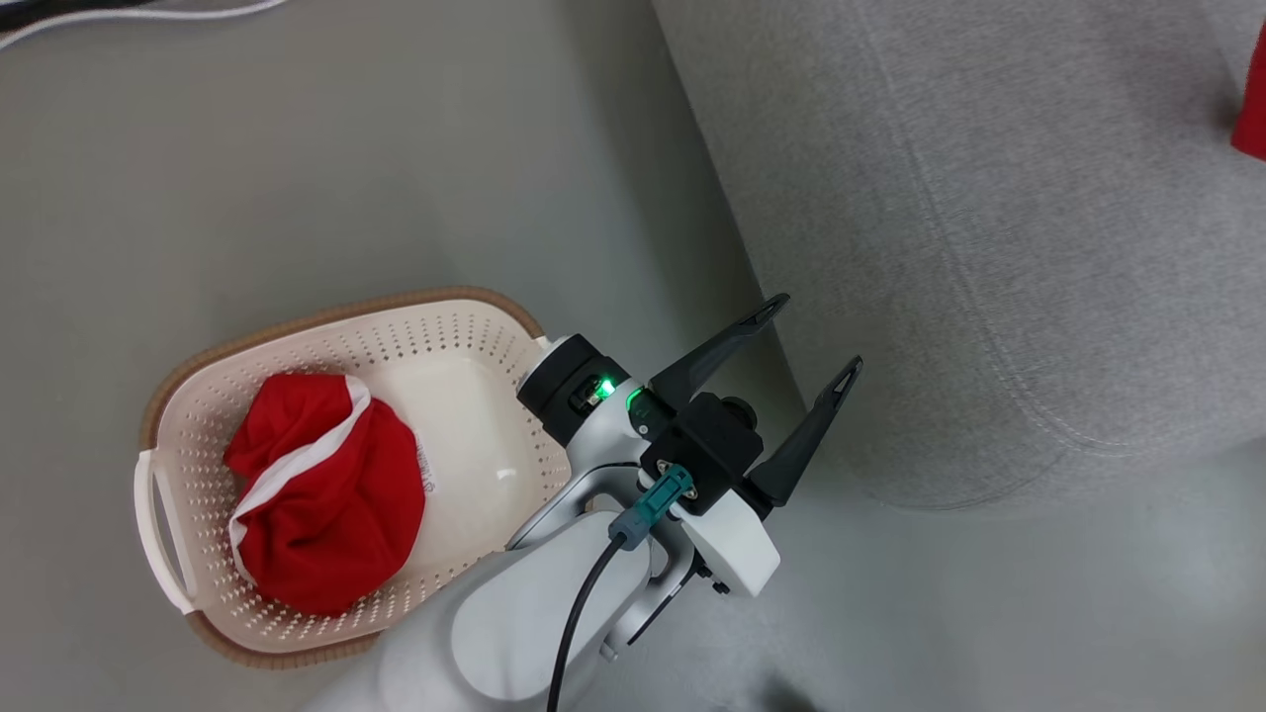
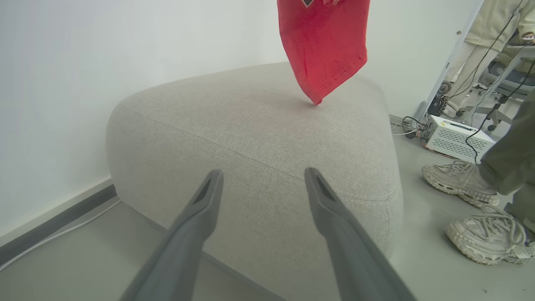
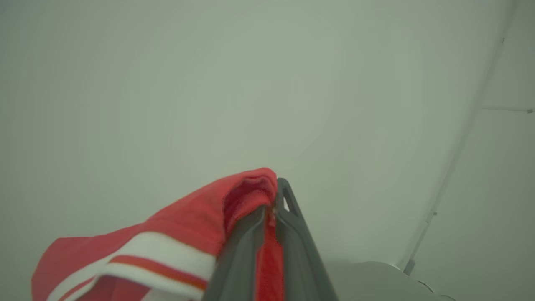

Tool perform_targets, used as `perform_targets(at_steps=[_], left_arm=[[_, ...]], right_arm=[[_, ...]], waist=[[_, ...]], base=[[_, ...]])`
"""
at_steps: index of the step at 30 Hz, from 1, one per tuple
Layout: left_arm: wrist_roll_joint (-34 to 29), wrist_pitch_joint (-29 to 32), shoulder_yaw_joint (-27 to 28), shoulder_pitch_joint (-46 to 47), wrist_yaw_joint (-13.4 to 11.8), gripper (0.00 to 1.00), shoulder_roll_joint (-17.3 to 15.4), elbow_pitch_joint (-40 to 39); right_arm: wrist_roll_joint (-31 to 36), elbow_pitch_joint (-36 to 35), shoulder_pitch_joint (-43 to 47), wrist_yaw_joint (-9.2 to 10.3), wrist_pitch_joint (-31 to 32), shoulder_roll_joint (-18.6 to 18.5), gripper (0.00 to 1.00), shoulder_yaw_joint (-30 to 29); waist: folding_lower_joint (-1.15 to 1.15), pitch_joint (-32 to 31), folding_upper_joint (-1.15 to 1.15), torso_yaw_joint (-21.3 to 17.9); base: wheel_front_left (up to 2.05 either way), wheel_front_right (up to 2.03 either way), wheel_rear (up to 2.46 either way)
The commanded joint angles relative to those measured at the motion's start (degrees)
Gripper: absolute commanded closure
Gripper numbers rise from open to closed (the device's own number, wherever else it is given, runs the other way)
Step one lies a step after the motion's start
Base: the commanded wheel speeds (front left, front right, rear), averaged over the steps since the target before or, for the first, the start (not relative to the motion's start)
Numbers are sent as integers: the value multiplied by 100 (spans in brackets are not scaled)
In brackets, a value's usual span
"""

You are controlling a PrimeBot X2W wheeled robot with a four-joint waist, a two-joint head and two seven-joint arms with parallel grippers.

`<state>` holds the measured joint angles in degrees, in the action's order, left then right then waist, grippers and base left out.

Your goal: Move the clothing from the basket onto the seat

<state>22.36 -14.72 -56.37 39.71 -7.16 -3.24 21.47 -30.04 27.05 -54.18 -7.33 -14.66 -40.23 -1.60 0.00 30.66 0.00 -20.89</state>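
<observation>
Danger of the garment, pinched in the closed right gripper over the seat, sliding to the floor if released near the rounded edge; left gripper wide open, empty, right of the basket holding a second garment.

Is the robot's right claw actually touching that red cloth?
Touching: the right wrist view shows the red garment pinched in the shut right gripper.

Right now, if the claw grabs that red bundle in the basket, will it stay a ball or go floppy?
Probably floppy: the garment in the right claw droops to a point over the seat. The red bundle in the basket looks like the same soft cloth, so likely light and would unfold.
</observation>
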Motion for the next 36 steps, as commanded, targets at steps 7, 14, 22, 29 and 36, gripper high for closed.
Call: perform_targets(at_steps=[7,14,22,29,36], left_arm=[[169,-28,-250,357,-329,0,36,-126],[253,-28,-432,409,-553,0,36,-157],[304,-28,-442,499,-646,0,36,-105],[378,-28,-362,454,-620,0,36,-170],[360,-28,-125,238,-560,0,36,-238]], right_arm=[[60,1106,-170,-16,-34,-254,100,-761],[-372,2050,-22,-16,-34,-45,100,-472],[-1341,2461,314,-16,-34,204,51,532],[-1763,2023,876,-16,-34,266,0,1086],[-1769,1590,1537,-16,-34,356,0,1286]], waist=[[0,633,0,562],[0,943,0,737],[0,961,0,723],[0,747,0,655],[0,358,0,642]], base=[[0,0,0],[0,0,0],[0,0,0],[0,0,0],[0,0,0]])
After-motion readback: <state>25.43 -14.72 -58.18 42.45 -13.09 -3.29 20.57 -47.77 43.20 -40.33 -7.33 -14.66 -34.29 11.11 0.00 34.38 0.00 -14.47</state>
